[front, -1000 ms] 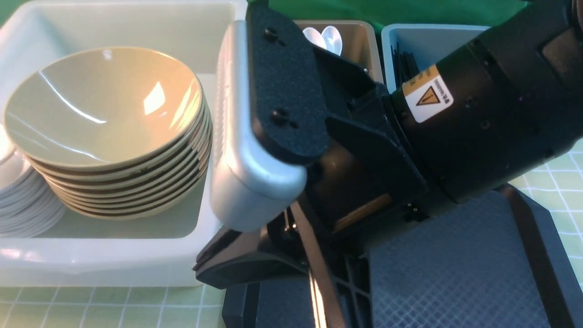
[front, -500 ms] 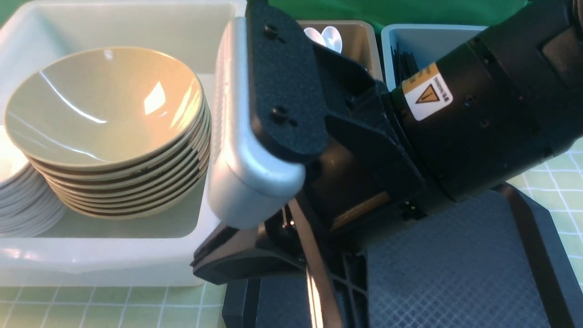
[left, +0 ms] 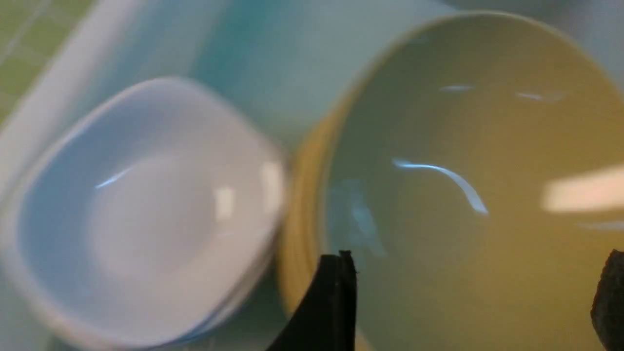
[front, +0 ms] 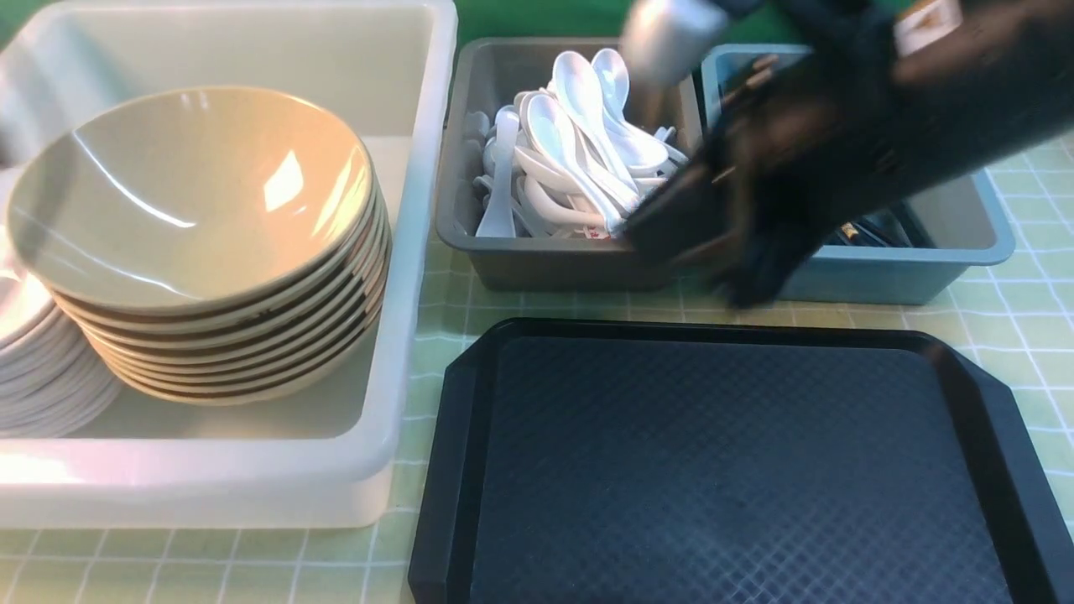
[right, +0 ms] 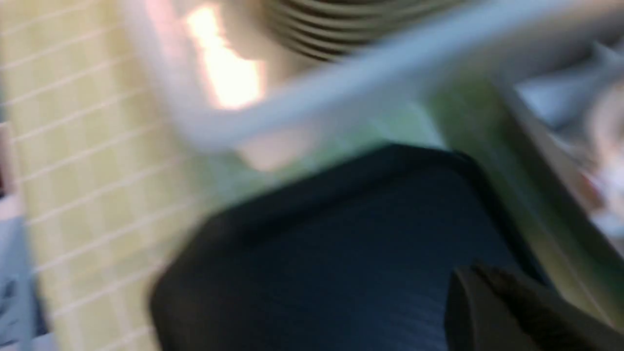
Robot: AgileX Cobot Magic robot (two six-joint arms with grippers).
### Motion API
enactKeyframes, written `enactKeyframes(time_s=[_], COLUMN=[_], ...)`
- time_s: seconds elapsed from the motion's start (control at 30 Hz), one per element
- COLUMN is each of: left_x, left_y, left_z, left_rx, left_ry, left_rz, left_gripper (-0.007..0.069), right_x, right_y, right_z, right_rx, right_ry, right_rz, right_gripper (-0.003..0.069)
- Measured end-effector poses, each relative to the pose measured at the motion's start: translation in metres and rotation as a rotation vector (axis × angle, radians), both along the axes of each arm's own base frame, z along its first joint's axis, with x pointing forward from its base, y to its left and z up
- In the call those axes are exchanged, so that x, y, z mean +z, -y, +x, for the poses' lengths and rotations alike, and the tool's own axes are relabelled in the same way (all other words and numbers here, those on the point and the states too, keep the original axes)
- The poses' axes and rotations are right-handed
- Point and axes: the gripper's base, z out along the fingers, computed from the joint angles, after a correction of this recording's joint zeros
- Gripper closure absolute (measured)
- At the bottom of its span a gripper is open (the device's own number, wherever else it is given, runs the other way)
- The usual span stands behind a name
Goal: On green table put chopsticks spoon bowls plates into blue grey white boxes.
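Observation:
A stack of beige-olive bowls (front: 193,201) sits in the white box (front: 419,252), with a stack of white plates (front: 42,369) beside it at the far left. White spoons (front: 570,151) fill the grey box (front: 554,264). Black chopsticks (front: 873,228) show partly in the blue box (front: 889,281). My right gripper (front: 747,277) is a dark blur over the gap between the grey and blue boxes. In the right wrist view its fingers (right: 492,307) lie together, shut and empty. My left gripper (left: 473,302) hangs open above the top bowl (left: 463,170), next to a plate (left: 146,219).
A black textured tray (front: 722,470) lies on the green table (front: 1032,335) in front of the grey and blue boxes. Its top shows nothing on it. The right arm hides much of the blue box's inside.
The right arm has swung away from in front of the camera, up and to the right over the blue box, uncovering the tray and the grey box. The left jaws have opened.

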Motion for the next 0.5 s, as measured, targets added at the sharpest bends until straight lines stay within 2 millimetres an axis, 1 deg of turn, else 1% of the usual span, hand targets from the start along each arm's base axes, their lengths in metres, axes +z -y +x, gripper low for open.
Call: enactKeyframes(time_s=[0.03,0.07,0.1,0.13,0.2,0.23,0.27,0.3,0.33,0.37,0.4,0.43,0.47,0.5], left_x=[0.003,0.005,0.005,0.006,0.004,0.001,-0.001,-0.004,-0.009,-0.009,-0.014,-0.015,-0.021,-0.024], left_y=[0.016,0.028,0.03,0.044,0.056,0.061,0.063,0.066,0.067,0.068,0.069,0.069,0.068,0.067], left_z=[-0.005,-0.009,-0.01,-0.017,-0.025,-0.031,-0.035,-0.041,-0.046,-0.047,-0.056,-0.061,-0.071,-0.079], left_rx=[-0.086,-0.149,-0.163,-0.244,-0.315,-0.351,-0.367,-0.387,-0.396,-0.401,-0.412,-0.412,-0.406,-0.399], left_ry=[0.008,0.007,0.006,-0.011,-0.047,-0.069,-0.078,-0.079,-0.089,-0.088,-0.089,-0.083,-0.088,-0.084], left_rz=[0.013,0.023,0.025,0.041,0.056,0.065,0.069,0.075,0.076,0.076,0.07,0.067,0.051,0.038], left_gripper=[-0.002,-0.0002,-0.0002,0.0032,0.0099,0.0149,0.0186,0.0247,0.029,0.0312,0.039,0.0412,0.0489,0.054], right_x=[0.0,-0.001,0.0,0.0,0.001,0.002,0.0,0.001,-0.002,0.0,-0.004,-0.005,-0.009,-0.014], right_y=[0.012,0.021,0.026,0.043,0.067,0.08,0.086,0.095,0.098,0.098,0.104,0.105,0.11,0.114], right_z=[0.003,0.004,0.005,0.003,-0.007,-0.018,-0.024,-0.039,-0.045,-0.048,-0.07,-0.075,-0.092,-0.106], right_rx=[-0.042,-0.076,-0.098,-0.163,-0.274,-0.334,-0.362,-0.396,-0.412,-0.414,-0.446,-0.454,-0.483,-0.505], right_ry=[-0.002,-0.006,-0.005,-0.008,0.003,0.027,0.04,0.085,0.101,0.111,0.184,0.204,0.277,0.351], right_rz=[-0.005,-0.012,-0.009,-0.021,-0.04,-0.058,-0.076,-0.086,-0.089,-0.087,-0.054,-0.043,0.001,0.04], right_gripper=[0.0633,0.0633,0.0633,0.0632,0.063,0.0629,0.0627,0.0625,0.0624,0.0624,0.0623,0.0622,0.0623,0.0623])
